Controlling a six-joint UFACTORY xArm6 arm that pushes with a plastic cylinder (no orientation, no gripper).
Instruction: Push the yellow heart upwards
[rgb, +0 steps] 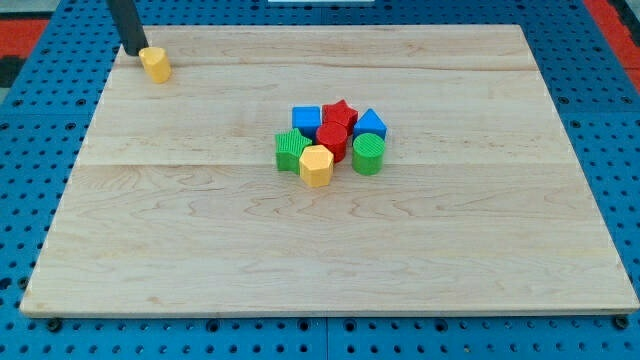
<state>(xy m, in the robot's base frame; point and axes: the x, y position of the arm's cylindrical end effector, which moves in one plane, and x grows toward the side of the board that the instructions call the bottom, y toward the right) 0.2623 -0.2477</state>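
A small yellow block, the heart (155, 64), lies near the board's top left corner. My tip (134, 52) rests just left of it and slightly above, almost touching it. The dark rod runs up out of the view's top. In the middle of the board a tight cluster holds a yellow hexagon block (316, 165), a green block (291, 150), a green cylinder (368, 154), a red block (332, 140), a red star (340, 113), a blue block (306, 119) and another blue block (370, 124).
The wooden board (330, 250) lies on a blue pegboard table (600, 100). The board's top edge is close above the yellow heart, its left edge close to the left.
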